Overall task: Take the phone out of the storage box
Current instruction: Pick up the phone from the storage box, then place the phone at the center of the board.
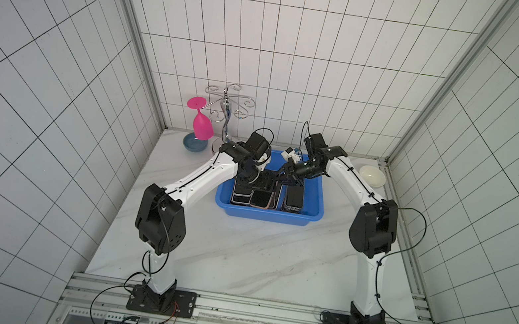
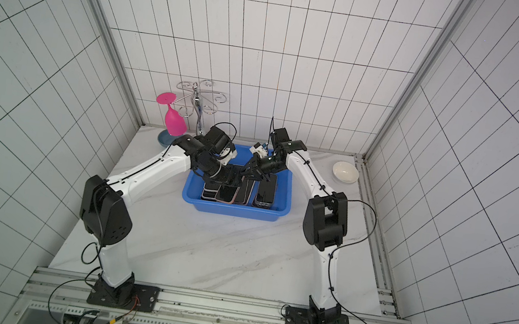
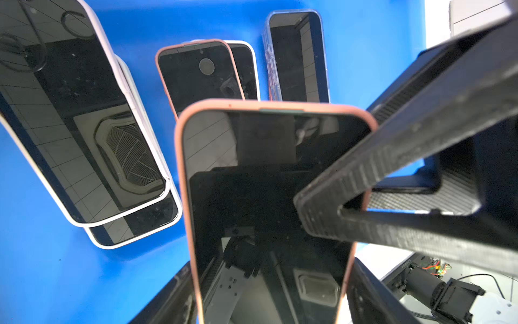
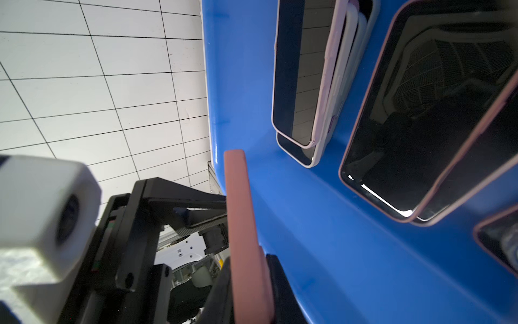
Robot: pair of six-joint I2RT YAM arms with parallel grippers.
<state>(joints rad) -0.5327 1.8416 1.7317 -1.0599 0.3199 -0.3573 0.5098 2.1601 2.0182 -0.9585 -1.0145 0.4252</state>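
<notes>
Our left gripper [image 3: 272,265] clasps the pink-cased phone [image 3: 266,182] across its width. The phone is a glossy black slab tilted up over the middle of the storage box [image 1: 267,219] (blue plastic, rolled rim), and which way its long axis runs we cannot tell. The right gripper [image 4: 248,270] pinches its two faces. We count at least seven other phones [image 3: 84,112] in the box.

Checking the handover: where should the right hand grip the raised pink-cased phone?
Pinch the pink-cased phone by its right long edge, across its thickness, coming from the right: it is tilted up off the other phones, and the left hand spans its width.
</notes>
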